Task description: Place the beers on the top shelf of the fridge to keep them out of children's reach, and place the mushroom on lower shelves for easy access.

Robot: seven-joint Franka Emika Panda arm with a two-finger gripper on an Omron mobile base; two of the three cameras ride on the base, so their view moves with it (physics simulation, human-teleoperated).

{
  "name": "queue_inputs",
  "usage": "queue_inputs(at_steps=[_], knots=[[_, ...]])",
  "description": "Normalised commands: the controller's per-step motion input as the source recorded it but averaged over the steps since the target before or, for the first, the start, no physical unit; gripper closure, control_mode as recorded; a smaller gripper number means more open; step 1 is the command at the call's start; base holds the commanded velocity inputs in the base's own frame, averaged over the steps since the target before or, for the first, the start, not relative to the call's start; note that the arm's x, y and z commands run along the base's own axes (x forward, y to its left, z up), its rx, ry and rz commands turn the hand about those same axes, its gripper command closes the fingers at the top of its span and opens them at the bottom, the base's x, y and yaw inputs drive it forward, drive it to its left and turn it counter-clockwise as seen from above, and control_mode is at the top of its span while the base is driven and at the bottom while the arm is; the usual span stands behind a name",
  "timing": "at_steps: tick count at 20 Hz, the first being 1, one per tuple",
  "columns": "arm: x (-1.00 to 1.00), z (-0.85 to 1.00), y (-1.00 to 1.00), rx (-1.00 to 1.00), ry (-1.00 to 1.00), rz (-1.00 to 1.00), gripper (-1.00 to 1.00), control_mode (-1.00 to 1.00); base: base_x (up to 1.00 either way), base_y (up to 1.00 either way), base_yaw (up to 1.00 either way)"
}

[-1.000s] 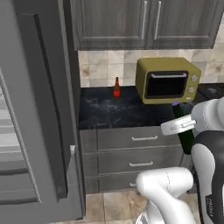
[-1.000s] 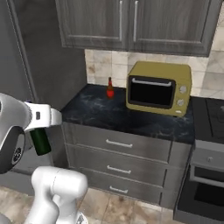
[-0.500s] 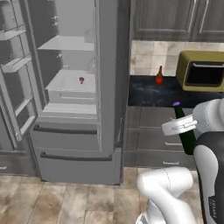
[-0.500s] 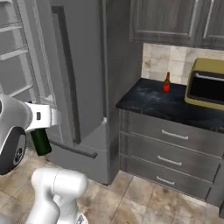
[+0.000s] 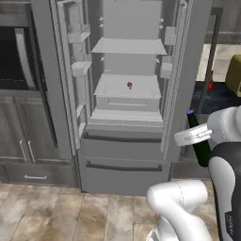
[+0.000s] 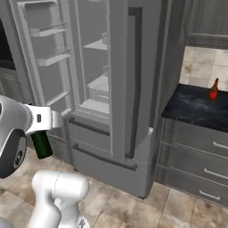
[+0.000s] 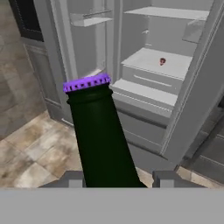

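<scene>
My gripper (image 7: 118, 178) is shut on the dark green beer bottle (image 7: 101, 135) with the purple cap (image 7: 86, 82), held tilted in front of the open fridge (image 5: 127, 155). The same gripper (image 5: 194, 135) and bottle (image 5: 201, 146) hang right of the fridge's right door; from the other side the bottle (image 6: 41, 144) hangs below the hand. The brown beer (image 6: 214, 90) with its red cap stands on the dark counter (image 6: 196, 107), also seen as a red spot (image 5: 210, 86). The mushroom (image 5: 129, 85) lies on the lower shelf (image 5: 115, 87) above a drawer front. The top shelf (image 5: 129, 46) is bare.
Both fridge doors stand open, with door bins (image 5: 77, 35) on the left door and the right door (image 6: 129, 80) between the interior and the counter. Grey drawers (image 6: 196, 164) sit under the counter. A yellow microwave (image 5: 234, 75) shows at the right edge. A tiled floor (image 5: 56, 212) lies below.
The base has moved, so the views have swung from the counter and microwave to face the open fridge. The green bottle stays held in the gripper as before.
</scene>
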Motion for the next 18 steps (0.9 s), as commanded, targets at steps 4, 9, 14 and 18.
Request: queue_inputs(at_steps=[4,9,14,18], knots=[[0.0,0.0,0.0,0.0,0.0,0.0,1.0,1.0,0.12,0.82,-0.34],[0.0,0.0,0.0,0.0,0.0,0.0,1.0,1.0,0.24,0.56,-0.41],[0.0,0.0,0.0,0.0,0.0,0.0,1.0,1.0,0.29,0.37,-0.48],[0.0,0.0,0.0,0.0,0.0,0.0,1.0,1.0,0.32,0.53,-0.42]])
